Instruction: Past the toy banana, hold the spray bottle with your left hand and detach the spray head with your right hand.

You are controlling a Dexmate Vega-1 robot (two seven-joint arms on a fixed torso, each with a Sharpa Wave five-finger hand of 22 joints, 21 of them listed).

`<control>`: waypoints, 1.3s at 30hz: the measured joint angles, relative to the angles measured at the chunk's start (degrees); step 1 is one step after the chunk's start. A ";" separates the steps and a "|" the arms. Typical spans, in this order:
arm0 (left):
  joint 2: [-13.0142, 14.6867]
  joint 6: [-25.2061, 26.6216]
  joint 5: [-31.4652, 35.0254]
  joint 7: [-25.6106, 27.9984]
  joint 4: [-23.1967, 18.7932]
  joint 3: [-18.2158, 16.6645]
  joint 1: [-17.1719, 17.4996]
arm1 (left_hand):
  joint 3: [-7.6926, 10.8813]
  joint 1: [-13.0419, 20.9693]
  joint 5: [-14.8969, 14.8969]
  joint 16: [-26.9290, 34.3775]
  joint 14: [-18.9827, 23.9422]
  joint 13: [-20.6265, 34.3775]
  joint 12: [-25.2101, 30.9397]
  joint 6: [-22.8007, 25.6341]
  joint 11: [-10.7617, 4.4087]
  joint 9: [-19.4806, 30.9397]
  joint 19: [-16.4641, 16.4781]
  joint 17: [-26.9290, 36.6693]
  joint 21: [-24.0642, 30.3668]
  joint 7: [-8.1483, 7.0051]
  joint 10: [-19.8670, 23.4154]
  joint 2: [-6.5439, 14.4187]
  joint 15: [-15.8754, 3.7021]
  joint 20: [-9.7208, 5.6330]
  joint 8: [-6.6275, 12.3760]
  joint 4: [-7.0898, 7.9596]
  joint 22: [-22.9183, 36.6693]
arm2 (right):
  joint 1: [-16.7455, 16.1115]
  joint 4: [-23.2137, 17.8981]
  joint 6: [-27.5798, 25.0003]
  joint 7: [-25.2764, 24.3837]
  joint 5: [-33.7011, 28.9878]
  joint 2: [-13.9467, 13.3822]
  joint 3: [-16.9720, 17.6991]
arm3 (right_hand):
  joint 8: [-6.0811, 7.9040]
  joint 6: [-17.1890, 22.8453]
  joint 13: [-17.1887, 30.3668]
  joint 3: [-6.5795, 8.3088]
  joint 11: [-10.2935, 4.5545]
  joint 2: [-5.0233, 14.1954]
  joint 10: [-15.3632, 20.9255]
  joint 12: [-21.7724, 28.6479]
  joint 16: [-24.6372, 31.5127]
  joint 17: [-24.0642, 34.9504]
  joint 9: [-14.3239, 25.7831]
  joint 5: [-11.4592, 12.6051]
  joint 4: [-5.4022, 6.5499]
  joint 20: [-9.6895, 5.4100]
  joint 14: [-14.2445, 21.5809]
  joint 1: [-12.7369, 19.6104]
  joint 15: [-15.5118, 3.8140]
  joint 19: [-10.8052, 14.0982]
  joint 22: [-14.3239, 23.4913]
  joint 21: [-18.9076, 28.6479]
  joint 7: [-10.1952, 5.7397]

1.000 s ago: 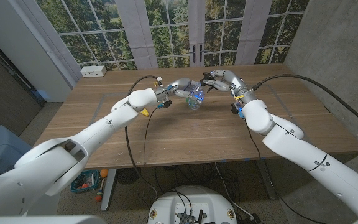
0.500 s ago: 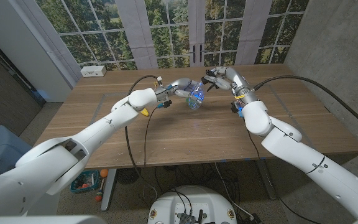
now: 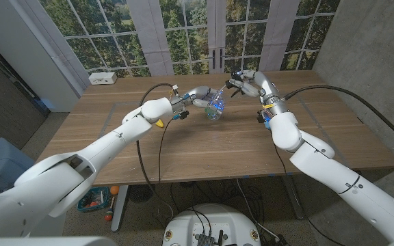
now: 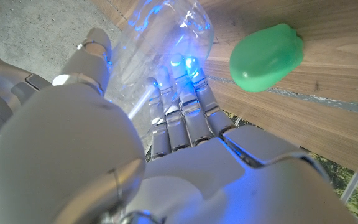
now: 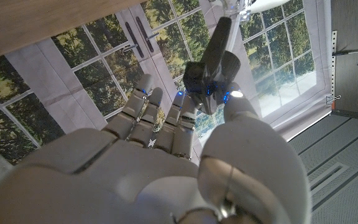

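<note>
left hand (image 4: 166,149) grips clear bottle (image 4: 160,50) w/ green toy (image 4: 267,57) nearby.

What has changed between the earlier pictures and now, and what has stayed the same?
The right hand has lifted up and away from the spray bottle, carrying the dark spray head in its fingers. The left hand still grips the bottle in the same place above the table.

Your left hand (image 3: 198,96) has the spray bottle (image 3: 215,107) wrapped up, bottle on its right side over the bench (image 3: 204,147). Your right hand (image 3: 252,84) sits right of the bottle, holding the spray head (image 3: 236,80). Toy banana (image 3: 159,124) sits nearer you, behind the left hand.
</note>
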 measured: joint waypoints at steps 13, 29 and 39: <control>0.66 0.92 0.21 0.74 -1.52 -0.34 0.92 | 0.00 0.00 0.00 -0.16 0.00 0.19 -0.16 0.00 0.00 0.13 0.00 0.11 0.21 0.00 0.00 0.00 0.00 0.00 -0.02 0.00 -0.24 | -1.74 0.95 2.10 -4.45 -2.35 1.76 1.27 | 1.66 -0.22 0.78 -0.01 0.33 0.00 0.89 0.00 -0.28 -0.46 2.37 0.42 0.01 0.00 -0.01 0.00 0.00 0.00 0.00 0.00 -0.22; 1.46 2.05 0.56 1.66 -3.60 -0.67 2.02 | -0.02 0.00 0.00 -0.45 0.21 0.24 -0.43 0.00 -0.08 0.16 0.02 0.28 0.42 0.00 0.29 0.00 -0.21 0.02 -0.23 0.01 -0.30 | -3.89 3.44 5.77 -11.48 -5.73 4.79 2.79 | 2.99 -0.21 1.57 -0.27 0.53 0.02 1.10 0.00 -0.49 -0.45 4.10 0.41 0.27 0.00 0.61 -0.02 -0.01 -0.01 0.00 0.44 -0.21; 1.95 2.92 1.09 2.37 -5.11 -0.76 2.68 | 0.11 0.00 0.00 -0.62 0.23 0.26 -0.62 0.00 -0.08 0.16 0.02 0.26 0.63 0.00 0.30 0.00 -0.19 0.03 -0.29 -0.11 -0.31 | -5.07 5.60 8.36 -16.14 -7.60 7.19 3.79 | 3.61 -0.53 2.10 -0.34 0.53 0.04 1.10 0.00 -0.49 -0.45 5.27 0.80 0.34 0.00 0.61 -0.04 -0.01 -0.01 0.00 0.44 -0.53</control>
